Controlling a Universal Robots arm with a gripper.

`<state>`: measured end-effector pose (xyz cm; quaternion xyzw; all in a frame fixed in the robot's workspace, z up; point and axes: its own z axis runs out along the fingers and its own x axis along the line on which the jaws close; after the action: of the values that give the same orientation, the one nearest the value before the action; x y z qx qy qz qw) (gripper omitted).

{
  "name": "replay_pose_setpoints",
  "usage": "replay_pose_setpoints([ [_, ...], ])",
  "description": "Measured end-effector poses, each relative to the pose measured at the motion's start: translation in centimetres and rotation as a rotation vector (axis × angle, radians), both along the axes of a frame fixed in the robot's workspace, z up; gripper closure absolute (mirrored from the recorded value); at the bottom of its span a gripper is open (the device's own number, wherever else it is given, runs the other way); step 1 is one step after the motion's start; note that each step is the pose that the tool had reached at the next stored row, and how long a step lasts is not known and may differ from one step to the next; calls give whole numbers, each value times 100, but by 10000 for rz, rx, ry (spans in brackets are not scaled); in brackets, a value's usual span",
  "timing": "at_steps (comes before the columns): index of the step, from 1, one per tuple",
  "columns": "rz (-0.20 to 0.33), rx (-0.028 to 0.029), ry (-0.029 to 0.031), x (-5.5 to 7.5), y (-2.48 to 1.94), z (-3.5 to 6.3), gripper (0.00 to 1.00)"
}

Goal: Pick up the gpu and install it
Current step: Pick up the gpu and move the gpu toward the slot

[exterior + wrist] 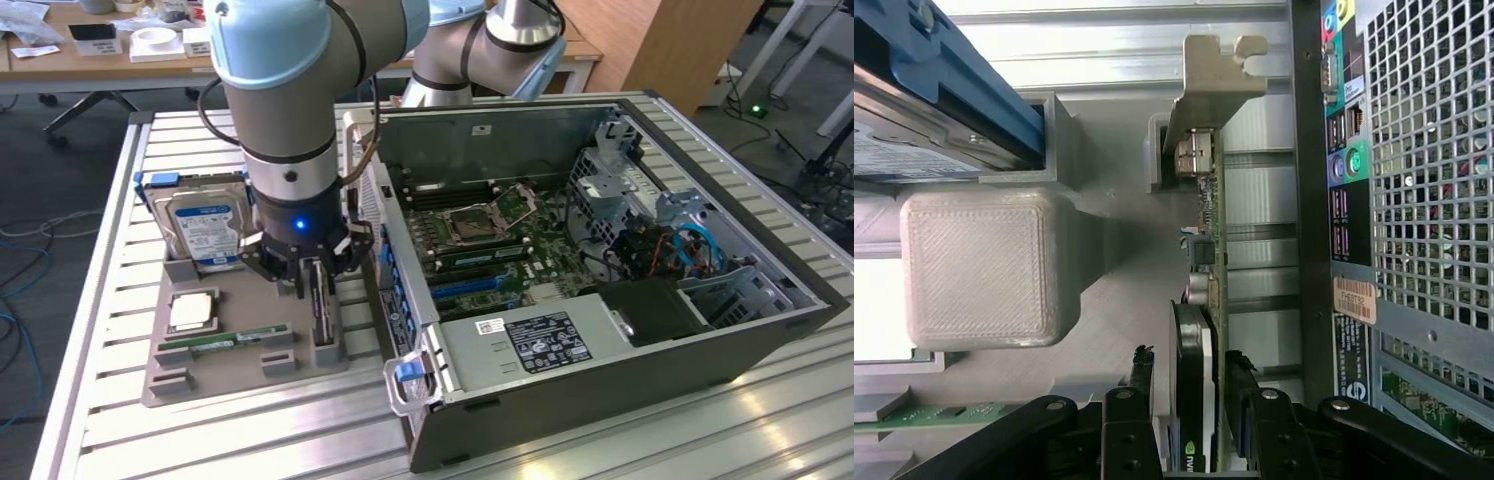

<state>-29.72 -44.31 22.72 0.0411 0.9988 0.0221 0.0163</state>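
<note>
gpu [1192, 400] — standing on edge in grey holder [227, 385] (silvery bracket [1206, 85])

Even, bright light leaves pale glare on the slatted counter [747, 430] at the exterior view's right. In the wrist view a patch beside the grey block [984, 265] burns out white.

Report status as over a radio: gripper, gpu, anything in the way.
Gripper open, fingers straddling the gpu. The gpu stands on edge in grey holder tray, not lifted. Computer case close alongside; nothing between fingers and gpu.
</note>
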Motion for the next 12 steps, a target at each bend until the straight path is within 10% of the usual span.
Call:
replay_pose_setpoints([
  [12,1,0,0,0,0,-28,58],
])
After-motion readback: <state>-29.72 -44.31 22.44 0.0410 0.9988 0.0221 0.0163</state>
